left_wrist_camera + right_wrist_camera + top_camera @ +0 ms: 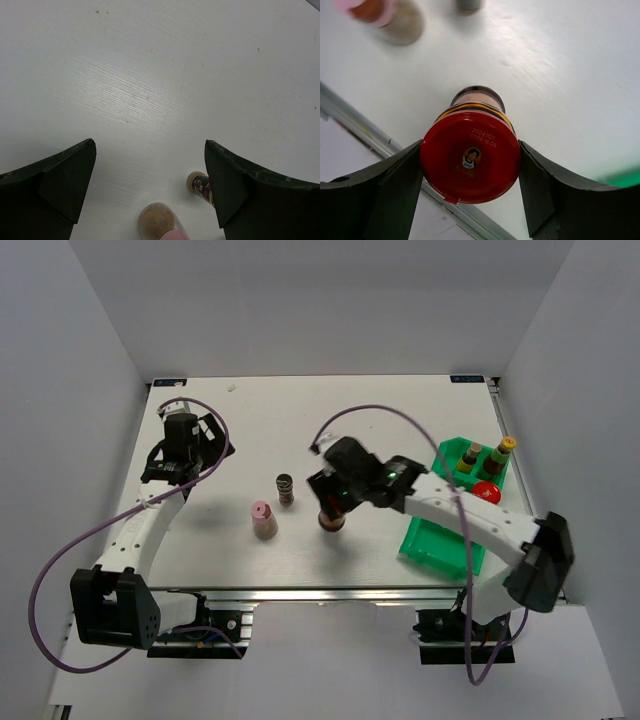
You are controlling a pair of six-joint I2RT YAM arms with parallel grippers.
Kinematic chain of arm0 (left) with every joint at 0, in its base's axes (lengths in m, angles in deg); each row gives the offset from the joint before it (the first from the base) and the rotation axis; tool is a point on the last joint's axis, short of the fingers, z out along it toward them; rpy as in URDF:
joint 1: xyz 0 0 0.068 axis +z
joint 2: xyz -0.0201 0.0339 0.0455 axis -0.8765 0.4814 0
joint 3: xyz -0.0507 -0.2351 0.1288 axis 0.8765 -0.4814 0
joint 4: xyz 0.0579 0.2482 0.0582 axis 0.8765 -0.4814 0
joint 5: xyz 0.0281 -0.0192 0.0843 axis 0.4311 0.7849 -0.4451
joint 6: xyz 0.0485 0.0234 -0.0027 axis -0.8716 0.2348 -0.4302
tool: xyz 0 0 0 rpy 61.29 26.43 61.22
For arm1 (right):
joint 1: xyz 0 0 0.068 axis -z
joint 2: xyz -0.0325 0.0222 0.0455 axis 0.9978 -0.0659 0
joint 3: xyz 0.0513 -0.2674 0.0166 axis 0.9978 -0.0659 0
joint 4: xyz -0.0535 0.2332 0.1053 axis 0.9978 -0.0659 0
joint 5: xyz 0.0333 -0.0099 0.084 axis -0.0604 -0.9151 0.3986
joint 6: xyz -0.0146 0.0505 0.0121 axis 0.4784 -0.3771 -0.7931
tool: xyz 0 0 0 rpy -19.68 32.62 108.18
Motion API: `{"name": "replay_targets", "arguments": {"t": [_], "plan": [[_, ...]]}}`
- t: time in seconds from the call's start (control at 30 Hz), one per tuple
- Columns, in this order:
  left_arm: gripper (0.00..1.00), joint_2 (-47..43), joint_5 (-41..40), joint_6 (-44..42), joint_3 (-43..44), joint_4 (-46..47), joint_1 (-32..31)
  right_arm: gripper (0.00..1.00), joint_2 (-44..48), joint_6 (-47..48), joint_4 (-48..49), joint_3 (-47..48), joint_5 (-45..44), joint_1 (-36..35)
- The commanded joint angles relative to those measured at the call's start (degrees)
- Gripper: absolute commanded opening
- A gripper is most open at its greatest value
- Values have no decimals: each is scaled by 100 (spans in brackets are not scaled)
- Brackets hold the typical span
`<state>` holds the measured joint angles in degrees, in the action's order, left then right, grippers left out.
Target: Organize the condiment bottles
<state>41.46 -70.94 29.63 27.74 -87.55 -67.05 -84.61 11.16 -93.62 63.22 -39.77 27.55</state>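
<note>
My right gripper (329, 506) is shut on a dark red-lidded jar (331, 522) near the table's middle front; in the right wrist view both fingers press the sides of its red lid (470, 157). It is lifted. A pink-capped jar (263, 520) and a grey ribbed shaker (285, 490) stand just left of it. In the green bin (440, 545) stand a tan-capped brown bottle (471, 455), a yellow-capped green bottle (500, 452) and a second red-lidded jar (486, 491). My left gripper (170, 472) is open and empty at the far left.
The left wrist view shows its open gripper (150, 150) over bare table, with the pink-capped jar (160, 222) and a small dark bottle (199, 184) partly behind the right finger. The table's front rail (365, 127) lies close below the held jar. Purple cables loop over both arms.
</note>
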Motion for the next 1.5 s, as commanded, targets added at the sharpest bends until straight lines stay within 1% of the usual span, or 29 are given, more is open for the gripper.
{"name": "replay_targets", "arguments": {"t": [0.0,0.03,0.1,0.17,0.2,0.33,0.4,0.43,0.6,0.67,1.0,1.1,1.17,1.2,1.23,1.3,1.33,1.37,1.47], "plan": [[98,-166,77,-45,-44,26,11,26,979,-613,59,-117,-803,724],[98,-157,77,-45,-52,52,11,26,1276,-676,6,-266,-934,1030],[98,-131,68,-54,-52,52,11,26,1568,-747,-118,-390,-1058,1322],[98,-87,68,-54,-26,44,11,25,1972,-870,-266,-478,-1391,1665],[98,-61,86,-54,-9,35,11,23,2183,-887,-320,-505,-1471,1788],[98,-8,104,-54,9,52,11,21,2536,-1098,-583,-688,-1909,2438],[98,1,112,-62,9,52,11,21,2589,-1178,-723,-751,-2078,2667],[98,1,130,-62,9,70,11,21,2598,-1169,-707,-786,-2096,2912],[98,1,130,-97,0,44,11,22,2457,-1090,-470,-1050,-1920,3817],[98,-25,121,-106,-17,52,11,22,2369,-1107,-426,-1146,-1955,4012],[98,-34,77,-106,-26,35,11,23,1974,-1099,-13,-1787,-1675,4487],[98,-16,86,-106,-9,26,11,26,1860,-1134,110,-1963,-1578,4628],[98,-8,86,-106,-9,26,11,31,1807,-1160,216,-2016,-1525,4724],[98,-8,77,-106,-17,26,11,34,1789,-1195,233,-2025,-1516,4751],[98,1,77,-106,-26,9,11,44,1763,-1195,234,-2043,-1490,4769],[98,-16,51,-106,-17,-9,11,55,1745,-1187,234,-2043,-1419,4813],[98,-16,51,-98,-17,-18,11,74,1754,-1195,225,-2017,-1402,4813],[98,-34,60,-97,-26,-9,11,80,1763,-1187,207,-1999,-1349,4822],[98,-43,86,-89,-26,0,11,89,1886,-1116,242,-1886,-1252,4822]]}}
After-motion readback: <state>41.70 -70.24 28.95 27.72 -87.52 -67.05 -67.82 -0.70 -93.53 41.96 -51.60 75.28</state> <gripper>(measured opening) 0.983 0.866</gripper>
